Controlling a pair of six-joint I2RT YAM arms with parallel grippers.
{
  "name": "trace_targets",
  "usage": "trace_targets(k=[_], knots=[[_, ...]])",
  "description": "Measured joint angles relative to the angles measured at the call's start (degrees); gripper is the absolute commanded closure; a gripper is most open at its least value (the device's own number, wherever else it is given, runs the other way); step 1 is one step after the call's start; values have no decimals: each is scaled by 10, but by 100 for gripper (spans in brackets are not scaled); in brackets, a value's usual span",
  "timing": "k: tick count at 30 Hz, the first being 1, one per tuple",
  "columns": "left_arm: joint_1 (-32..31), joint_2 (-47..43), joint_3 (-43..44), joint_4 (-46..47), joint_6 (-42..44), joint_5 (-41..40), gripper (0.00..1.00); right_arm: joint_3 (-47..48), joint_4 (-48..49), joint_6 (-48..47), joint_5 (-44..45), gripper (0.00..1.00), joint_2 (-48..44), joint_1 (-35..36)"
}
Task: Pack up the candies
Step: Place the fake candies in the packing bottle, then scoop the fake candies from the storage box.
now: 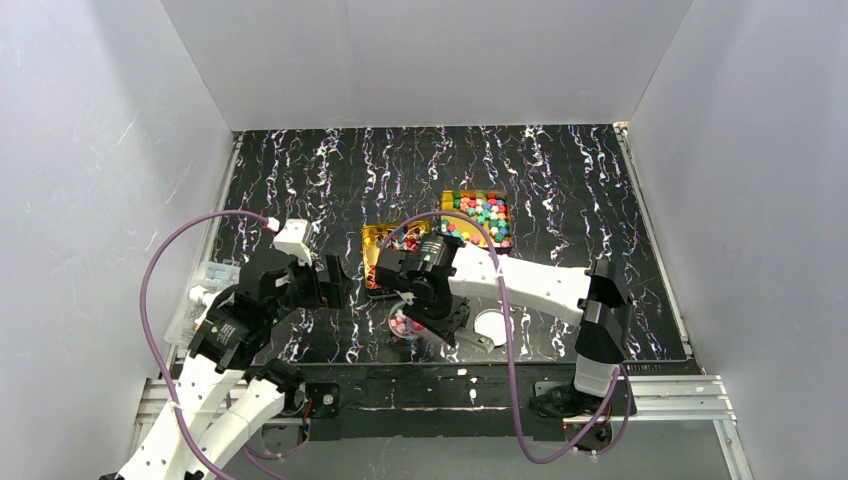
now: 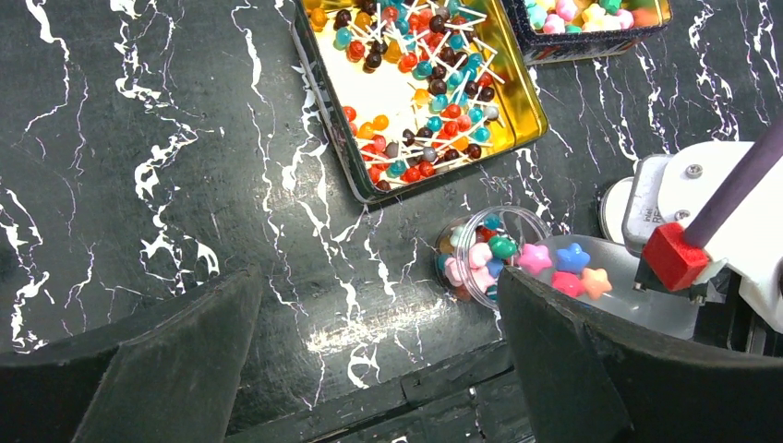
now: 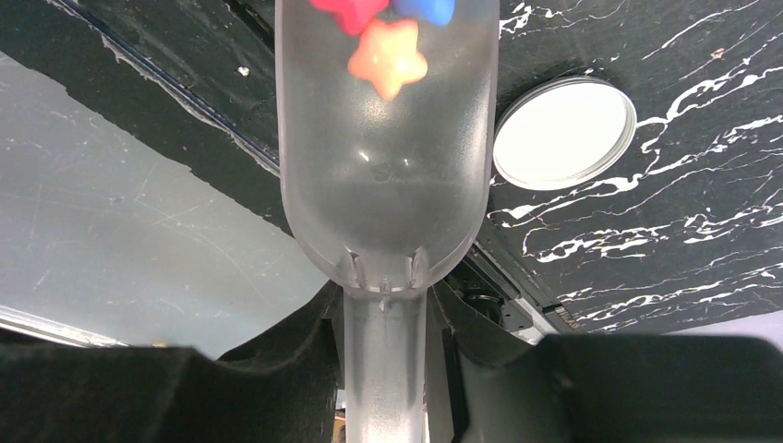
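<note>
- Beneath both arms lies a black tabletop (image 1: 300,170) veined with white like marble, closed in by plain white panels (image 1: 420,60).
- Over bare tabletop near the front edge hangs the left gripper (image 2: 379,314). Its dark padded fingers (image 2: 138,369) are spread wide, with nothing between them.
- At the front centre, the right gripper (image 3: 385,355) is pinching the narrow handle of a translucent plastic scoop (image 3: 383,185), one finger on each side.
- Just beyond the left gripper sits a square gold metal tin (image 2: 331,101). It holds small ball lollipops (image 2: 415,83) on white sticks, in red, orange, teal and brown.
- Behind it and to its right stands a second square gold tin (image 1: 448,215), piled with small bright candies (image 1: 485,212) in pink, green, blue and yellow.
- In front of the lollipop tin stands a small clear round jar (image 2: 506,212), with more candies heaped inside. The scoop's open end meets its mouth.
- Just right of the jar, apart from it, a round white lid (image 3: 565,132) lies flat on the tabletop.
- In the scoop's bowl lie star-shaped candies in blue, orange, red and pink.
</note>
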Motion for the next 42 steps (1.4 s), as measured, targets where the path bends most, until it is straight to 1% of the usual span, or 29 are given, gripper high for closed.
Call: trace_targets(k=[11, 16, 22, 36, 42], knots=[[0, -2, 0, 0, 0, 7, 2, -5, 1, 3, -20, 99, -3, -10], [1, -2, 0, 0, 0, 9, 2, -31, -1, 13, -22, 99, -27, -10], [2, -2, 0, 0, 0, 10, 2, -34, -5, 25, -24, 99, -48, -10], [4, -2, 0, 0, 0, 13, 2, -26, -5, 26, -39, 99, -44, -17], [4, -2, 0, 0, 0, 14, 2, -12, -6, 18, -52, 99, -8, -18]])
